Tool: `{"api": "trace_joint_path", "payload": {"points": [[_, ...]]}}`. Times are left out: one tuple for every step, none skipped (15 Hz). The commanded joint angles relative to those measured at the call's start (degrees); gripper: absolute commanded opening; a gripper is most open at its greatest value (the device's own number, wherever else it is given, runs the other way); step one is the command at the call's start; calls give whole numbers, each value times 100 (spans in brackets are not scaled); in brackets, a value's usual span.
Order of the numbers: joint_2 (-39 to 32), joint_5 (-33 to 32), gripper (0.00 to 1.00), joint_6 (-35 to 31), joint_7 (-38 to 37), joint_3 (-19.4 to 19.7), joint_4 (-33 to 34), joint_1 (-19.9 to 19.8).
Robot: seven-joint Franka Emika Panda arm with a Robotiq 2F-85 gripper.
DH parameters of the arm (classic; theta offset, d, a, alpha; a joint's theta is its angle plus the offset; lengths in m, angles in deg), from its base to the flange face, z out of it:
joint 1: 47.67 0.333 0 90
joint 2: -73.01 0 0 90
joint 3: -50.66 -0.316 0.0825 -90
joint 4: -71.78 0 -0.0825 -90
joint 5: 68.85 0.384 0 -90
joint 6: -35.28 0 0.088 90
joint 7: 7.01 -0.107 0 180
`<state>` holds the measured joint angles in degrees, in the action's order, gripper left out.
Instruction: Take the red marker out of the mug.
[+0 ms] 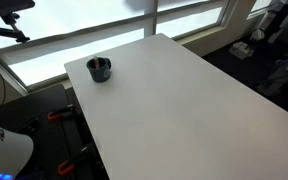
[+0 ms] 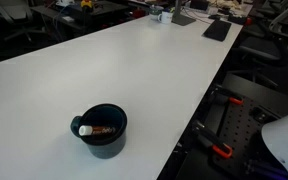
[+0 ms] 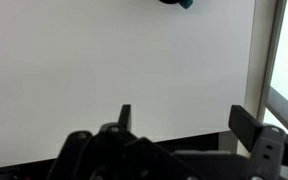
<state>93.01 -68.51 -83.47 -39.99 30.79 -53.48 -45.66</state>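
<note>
The mug (image 2: 102,131) is a squat dark cup near the corner of the white table (image 2: 134,70). It also shows in an exterior view (image 1: 100,69) and at the top edge of the wrist view (image 3: 174,3). The red marker (image 2: 103,129) lies inside the mug, its white end against the rim. My gripper (image 3: 184,125) shows only in the wrist view. Its fingers are spread wide apart with nothing between them, above the table edge and far from the mug.
Windows run behind the table (image 1: 134,30). Dark objects (image 2: 216,29) lie at the far end of the table. Robot base hardware with red clamps (image 2: 224,130) stands beside the table edge. Desks and chairs fill the background.
</note>
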Motion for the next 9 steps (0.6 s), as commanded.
{"api": "trace_joint_path", "payload": {"points": [[-22, -64, 100, 11, -48, 135, 11, 155], [-22, -64, 100, 11, -48, 135, 11, 155], [-22, -64, 100, 11, -48, 135, 11, 155], [-22, -64, 100, 11, -48, 135, 11, 155], [-22, -64, 100, 11, -47, 135, 11, 155], [-22, -64, 100, 11, -47, 135, 11, 155], [-22, -64, 100, 11, -47, 135, 11, 155], [-96, -151, 100, 101, 216, 159, 64, 187], [-138, -120, 100, 93, 559, 235, 67, 253]]}}
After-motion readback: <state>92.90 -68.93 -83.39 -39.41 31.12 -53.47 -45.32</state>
